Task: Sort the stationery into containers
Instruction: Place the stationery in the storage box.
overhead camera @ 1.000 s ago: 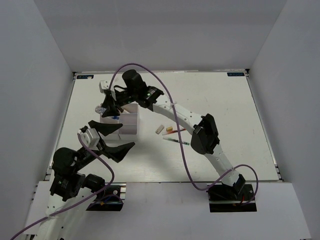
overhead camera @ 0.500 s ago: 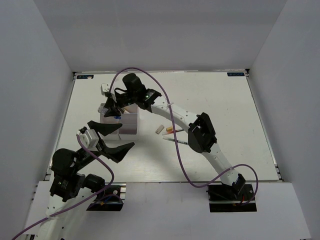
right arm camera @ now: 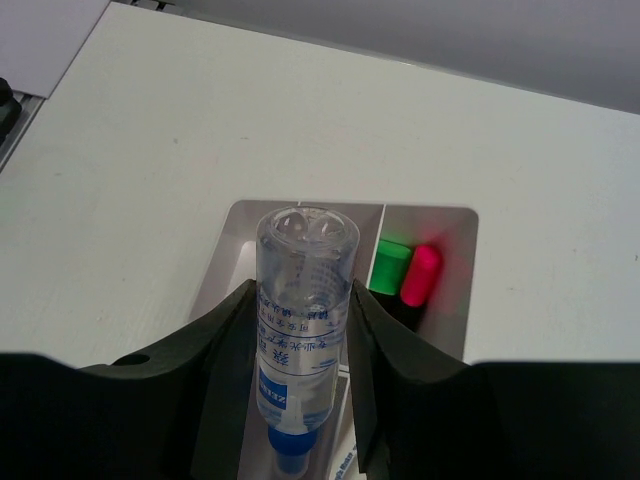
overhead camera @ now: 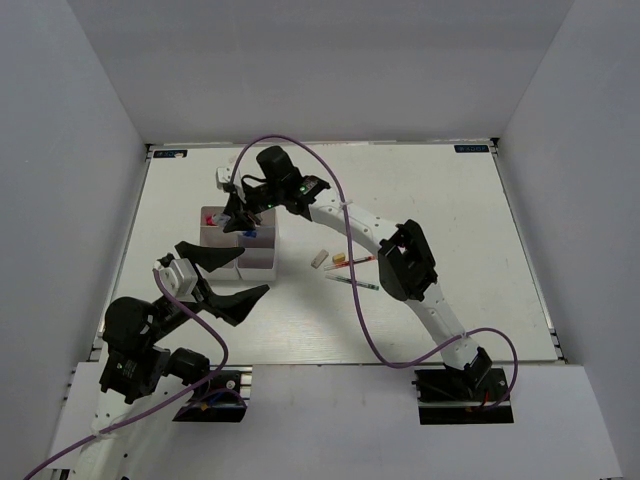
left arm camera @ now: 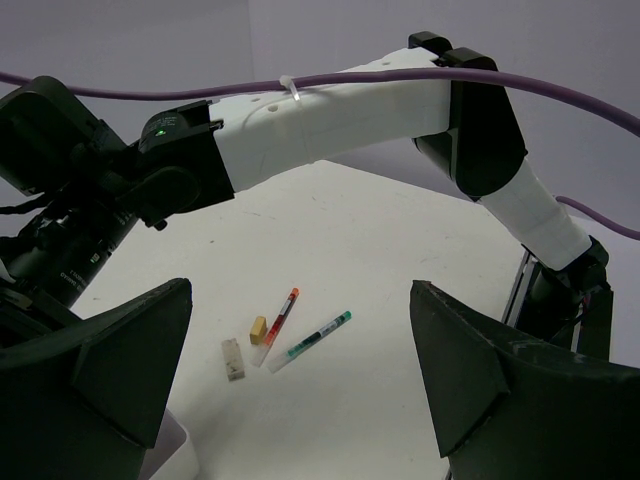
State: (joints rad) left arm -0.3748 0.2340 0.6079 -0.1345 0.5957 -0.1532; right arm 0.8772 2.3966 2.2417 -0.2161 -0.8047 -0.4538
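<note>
My right gripper is shut on a clear tube with a blue label. It holds the tube cap down over the left compartments of the white tray. A green-ended highlighter and a pink-ended one stand in the back left compartment. In the top view the right gripper hangs over the tray. My left gripper is open and empty just in front of the tray. A red pen, a green pen, a yellow eraser and a white eraser lie on the table.
The right arm stretches from the right base across the table, above the loose pens. A purple cable loops over it. White walls close the table on three sides.
My right gripper has shifted slightly to the right with the tube, further over the tray. The left arm has not moved.
</note>
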